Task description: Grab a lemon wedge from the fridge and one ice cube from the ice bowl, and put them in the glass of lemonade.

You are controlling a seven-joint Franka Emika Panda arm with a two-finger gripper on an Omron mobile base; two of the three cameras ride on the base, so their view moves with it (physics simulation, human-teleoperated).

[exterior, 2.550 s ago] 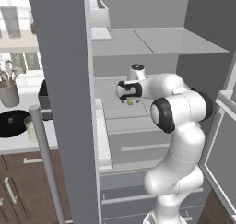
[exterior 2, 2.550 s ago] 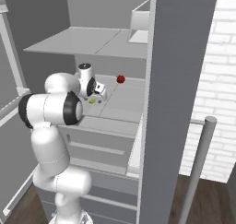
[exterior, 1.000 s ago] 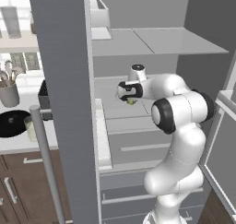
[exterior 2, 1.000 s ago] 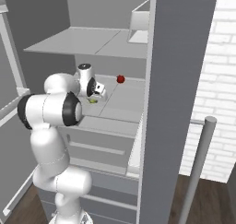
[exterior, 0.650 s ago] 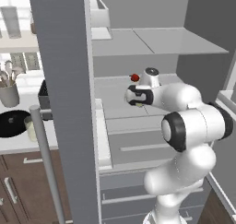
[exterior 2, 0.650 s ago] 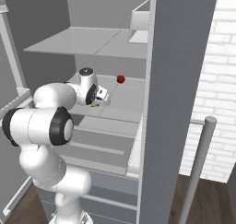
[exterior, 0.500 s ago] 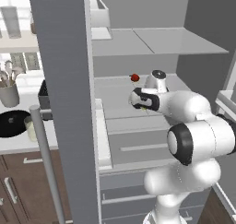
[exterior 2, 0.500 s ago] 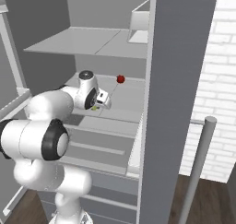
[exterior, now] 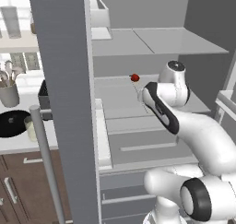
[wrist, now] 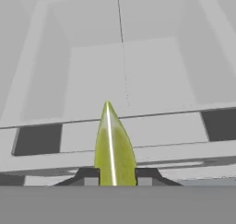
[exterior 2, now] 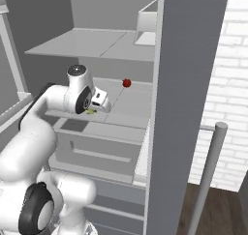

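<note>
— Inside the tall grey double-door fridge [exterior: 64,80], what stage is this?

— First fetch: the tool [wrist: 115,176] is clamped on the tiny yellow-green lemon wedge [wrist: 114,147], above the grey fridge shelf [exterior 2: 133,101].

— Next?

— Probably back out past the door and carry it to the small tumbler of pale lemonade [exterior: 30,128], on the white tabletop [exterior: 27,144] beside the shallow black ice bowl [exterior: 11,124].

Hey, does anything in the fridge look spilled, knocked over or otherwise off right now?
Nothing stands out. The fridge shelves look clean and level, with a small red item sitting at the back. The pincer holds the lemon wedge squarely between its tips, point outward, over the shelf.
</note>
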